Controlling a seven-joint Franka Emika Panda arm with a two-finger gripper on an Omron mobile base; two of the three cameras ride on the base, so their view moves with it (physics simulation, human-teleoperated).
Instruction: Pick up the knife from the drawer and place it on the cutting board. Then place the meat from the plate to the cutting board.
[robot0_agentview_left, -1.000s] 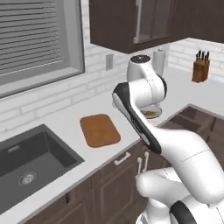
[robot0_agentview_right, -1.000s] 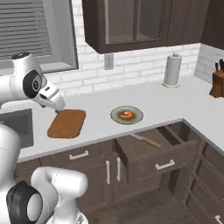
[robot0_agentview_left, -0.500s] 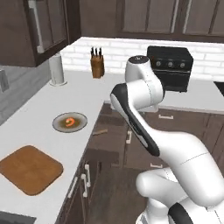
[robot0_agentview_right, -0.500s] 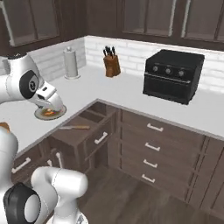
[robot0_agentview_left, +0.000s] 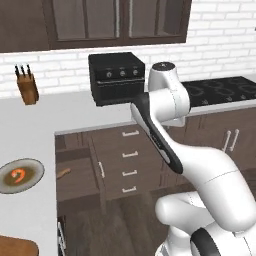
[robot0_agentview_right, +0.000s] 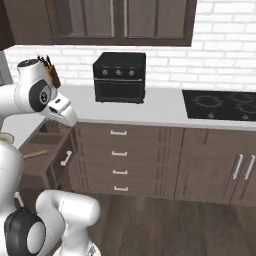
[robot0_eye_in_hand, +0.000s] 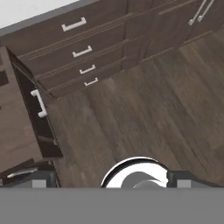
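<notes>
The drawer (robot0_agentview_left: 75, 172) stands pulled out under the left counter, and the brown handle of the knife (robot0_agentview_left: 63, 173) shows inside it. Left of it on the counter, the grey plate (robot0_agentview_left: 31, 181) carries the orange-red meat (robot0_agentview_left: 18, 175). A corner of the cutting board (robot0_agentview_left: 15, 246) shows at the bottom left. From the right, the drawer (robot0_agentview_right: 49, 150) and the knife (robot0_agentview_right: 34, 154) lie below my hand. My gripper (robot0_eye_in_hand: 111, 180) is open and empty, high above the wooden floor, with the drawer (robot0_eye_in_hand: 24, 127) to its left.
A black toaster oven (robot0_agentview_left: 117, 77) and a knife block (robot0_agentview_left: 27, 86) stand on the back counter. A black cooktop (robot0_agentview_right: 220, 104) lies to the right. Closed drawers (robot0_agentview_right: 117, 160) and cabinet doors (robot0_agentview_right: 240, 170) line the front, with wooden floor (robot0_eye_in_hand: 144, 109) below.
The whole picture has swung, so the base has moved: sink and board slid off left, oven and cooktop came into view. The gripper stays open and empty.
</notes>
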